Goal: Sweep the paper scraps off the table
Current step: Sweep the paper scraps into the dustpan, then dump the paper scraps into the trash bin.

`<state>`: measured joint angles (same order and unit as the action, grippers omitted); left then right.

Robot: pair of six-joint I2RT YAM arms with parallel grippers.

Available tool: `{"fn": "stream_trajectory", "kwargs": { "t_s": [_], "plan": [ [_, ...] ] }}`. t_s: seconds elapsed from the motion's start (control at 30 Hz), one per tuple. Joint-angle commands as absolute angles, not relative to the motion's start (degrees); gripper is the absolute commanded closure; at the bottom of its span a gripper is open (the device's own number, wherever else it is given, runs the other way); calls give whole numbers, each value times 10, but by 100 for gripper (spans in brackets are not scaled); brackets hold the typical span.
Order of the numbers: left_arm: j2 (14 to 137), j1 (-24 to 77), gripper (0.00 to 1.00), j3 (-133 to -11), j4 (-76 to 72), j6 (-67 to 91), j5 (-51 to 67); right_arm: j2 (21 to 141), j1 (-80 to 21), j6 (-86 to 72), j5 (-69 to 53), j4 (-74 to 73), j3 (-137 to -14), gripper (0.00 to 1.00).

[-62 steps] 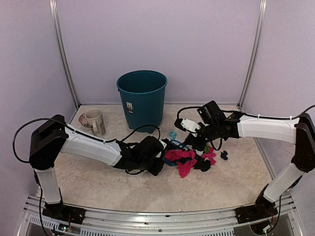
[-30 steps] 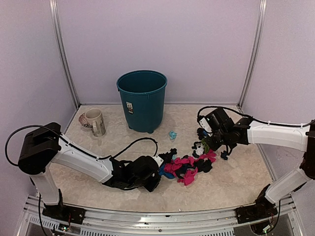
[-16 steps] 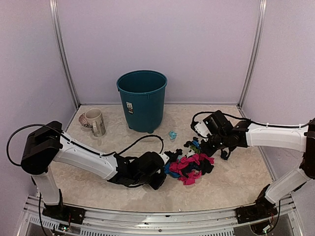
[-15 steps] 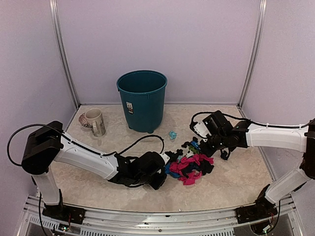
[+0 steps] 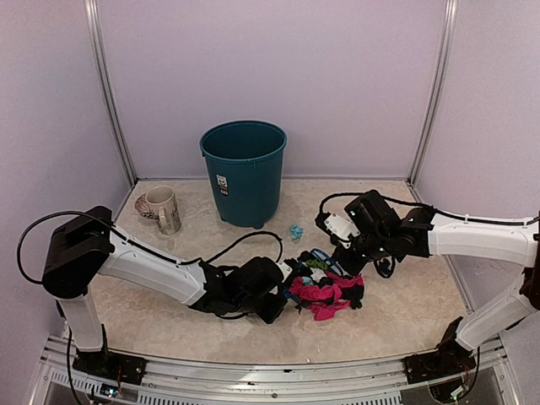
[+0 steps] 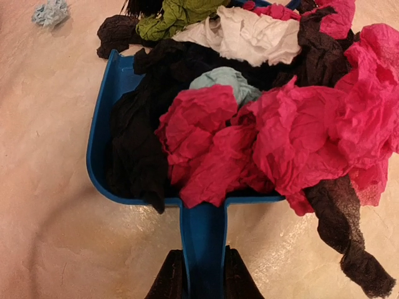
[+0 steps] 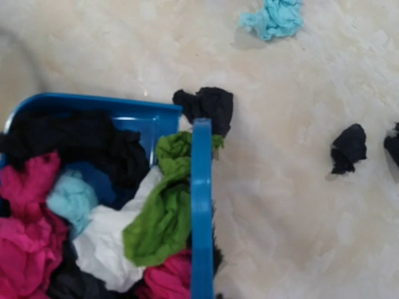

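Sweep closing in: the R arm has swung inward from where it stood a sec ago, dragging the hand brush (image 7: pixel 201 205) across the table (image 5: pixel 169 312) toward the L arm, and the loose trail of paper scraps (image 6: pixel 249 137) that lay strung out between them is now bunched into the blue dustpan (image 6: pixel 103 124). The pan sits flat, heaped w/ pink, black, white and green, some pink and black spilling over its near-right edge. The left gripper (image 6: pixel 202 280) pinches the pan's handle, fingers pressed to either side. The right gripper (image 5: pixel 348 251) is pressed together; its fingers don't show in the wrist view, but it appears to be clamped on the brush.

Not all in yet. A teal scrap (image 7: pixel 274 17) lies well apart toward the bin (image 5: pixel 244 171), one black wad (image 7: pixel 209 107) touches the pan's far corner outside it, and more black bits (image 7: pixel 349 148) sit out to the R. Judging by that, most of the load is gathered, w/ strays and the tip into the bin left to do. A mug (image 5: pixel 162 208) stands clear at far L.
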<state>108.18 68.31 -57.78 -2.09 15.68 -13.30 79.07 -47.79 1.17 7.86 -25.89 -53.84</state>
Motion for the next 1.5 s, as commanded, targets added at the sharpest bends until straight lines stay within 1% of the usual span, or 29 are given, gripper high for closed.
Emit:
{"fn": "stream_trajectory", "kwargs": {
  "t_s": [0.0,0.37,0.63,0.83,1.2,1.47],
  "plan": [
    [1075,679,100,-557,-38,148,-132,759,-484,-4,79,-277,-557,100],
    [1031,679,100,-517,-89,140,-155,702,-484,-30,199,-288,-557,100],
    [1004,678,100,-516,-77,137,-170,664,-480,-51,263,-284,-527,100],
    [975,677,100,-521,-54,136,-172,634,-462,-62,267,-258,-492,100],
    [930,659,100,-566,31,134,-165,588,-417,-74,235,-219,-450,100],
    [895,653,100,-578,36,129,-171,575,-413,-72,220,-211,-437,100]
  ]
}}
